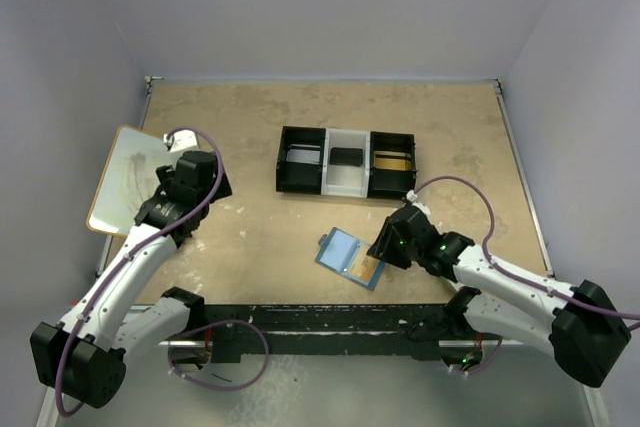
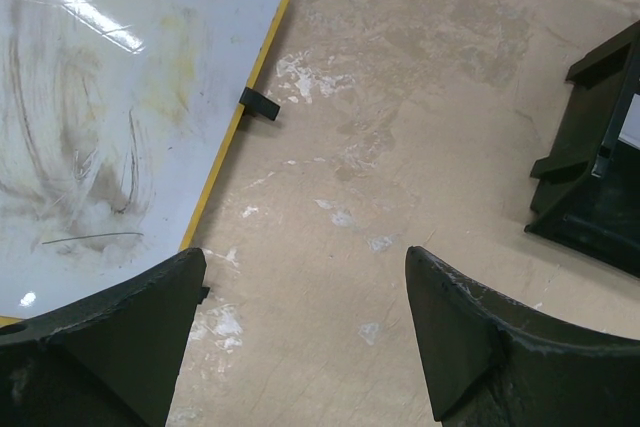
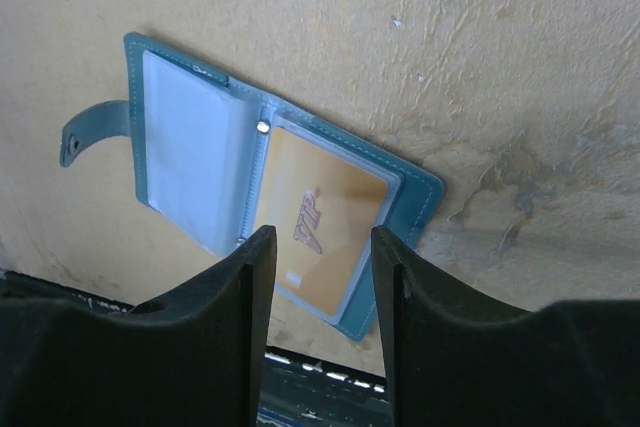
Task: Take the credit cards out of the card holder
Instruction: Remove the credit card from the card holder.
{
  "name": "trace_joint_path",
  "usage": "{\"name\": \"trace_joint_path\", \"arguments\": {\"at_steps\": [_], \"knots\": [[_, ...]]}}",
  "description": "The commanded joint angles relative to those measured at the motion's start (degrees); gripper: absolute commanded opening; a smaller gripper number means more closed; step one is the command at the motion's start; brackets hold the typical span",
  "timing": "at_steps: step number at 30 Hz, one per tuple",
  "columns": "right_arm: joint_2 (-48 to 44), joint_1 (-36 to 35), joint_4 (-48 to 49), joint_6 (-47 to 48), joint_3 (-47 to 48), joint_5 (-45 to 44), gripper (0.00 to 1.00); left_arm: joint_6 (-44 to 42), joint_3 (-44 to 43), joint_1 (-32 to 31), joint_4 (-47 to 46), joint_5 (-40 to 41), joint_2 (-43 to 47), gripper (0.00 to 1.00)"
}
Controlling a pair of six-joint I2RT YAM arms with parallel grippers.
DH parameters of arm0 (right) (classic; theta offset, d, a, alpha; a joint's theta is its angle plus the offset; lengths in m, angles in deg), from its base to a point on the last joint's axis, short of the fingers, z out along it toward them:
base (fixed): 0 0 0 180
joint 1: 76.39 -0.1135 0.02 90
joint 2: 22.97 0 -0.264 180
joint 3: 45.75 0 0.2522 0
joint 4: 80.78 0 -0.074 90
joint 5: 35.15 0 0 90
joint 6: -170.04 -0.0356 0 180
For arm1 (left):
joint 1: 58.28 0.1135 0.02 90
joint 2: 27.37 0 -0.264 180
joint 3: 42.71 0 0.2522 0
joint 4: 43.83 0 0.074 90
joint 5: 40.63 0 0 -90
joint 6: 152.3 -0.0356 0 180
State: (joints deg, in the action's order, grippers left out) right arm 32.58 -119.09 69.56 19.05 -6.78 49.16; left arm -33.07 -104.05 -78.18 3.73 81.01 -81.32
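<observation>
Small blue bifold card holder (image 1: 350, 259) lies open and flat on the tan table (image 1: 250, 227), on the near side of the black-and-white compartment tray (image 1: 283, 162), below its right half. A gold-yellow credit card (image 3: 325, 232) sits in the clear right-hand pocket. The left-hand pocket looks pale; can't tell if a card is inside.

Right gripper (image 3: 322, 242) hovers just over the gold card, jaws half spread, gripping nothing. Left gripper (image 2: 305, 267) is well left of the tray by the yellow-rimmed whiteboard (image 2: 100, 97), jaws wide, empty.

Risks, as I judge them:
- Nothing pins the holder, so a pull on the card would likely drag or lift the whole wallet.
- The card lies flat and is sleeved, so the fingers may pinch the plastic too, or slip off.
- The wallet is closer to the table's near edge than to the tray, so a shove could push it off.
</observation>
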Motion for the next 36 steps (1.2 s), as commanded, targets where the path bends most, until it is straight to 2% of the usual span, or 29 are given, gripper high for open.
{"name": "trace_joint_path", "arguments": {"at_steps": [1, 6, 10, 13, 15, 19, 24, 27, 30, 36], "knots": [[1.58, 0.07, 4.17, -3.25, -1.35, 1.69, 0.46, -1.28, 0.37, 0.30, -2.39, -2.02, -0.07, 0.79], [4.61, 0.07, 5.57, -4.70, -3.23, 1.39, 0.45, -1.96, 0.68, 0.35, -3.28, -5.81, -0.48, 0.79], [6.41, 0.07, 6.74, -6.30, -4.44, 1.04, 0.45, -1.79, 1.64, 0.23, -5.57, -17.76, -1.11, 0.79], [6.56, 0.07, 7.85, -7.10, -5.18, 1.11, 0.43, 4.07, 5.48, -0.21, -10.20, -28.85, -0.57, 0.77], [6.02, 0.06, 8.25, -7.49, -5.41, 1.19, 0.41, 9.15, 8.70, -2.77, -14.24, -32.64, 0.29, 0.76], [4.39, 0.07, 9.76, -7.11, -5.71, 3.89, 0.38, 14.64, 11.63, -14.20, -16.85, -25.60, 0.06, 0.75], [1.41, 0.07, 3.54, -3.85, -1.93, 0.74, 0.41, 17.88, 13.51, -19.95, -17.29, -24.56, -1.68, 0.72], [-0.69, 0.07, 0.59, 0.31, 1.06, -2.58, 0.44, 19.44, 14.88, -21.23, -17.55, -24.45, -0.63, 0.72], [-1.89, 0.11, 2.50, 3.55, 1.67, -3.67, 0.51, 20.39, 16.21, -21.64, -18.00, -25.69, -0.35, 0.73], [4.05, 2.47, 5.69, 9.78, 3.78, -1.77, 0.53, 22.69, 18.86, -24.04, -20.05, -26.77, 0.07, 0.72]]}}
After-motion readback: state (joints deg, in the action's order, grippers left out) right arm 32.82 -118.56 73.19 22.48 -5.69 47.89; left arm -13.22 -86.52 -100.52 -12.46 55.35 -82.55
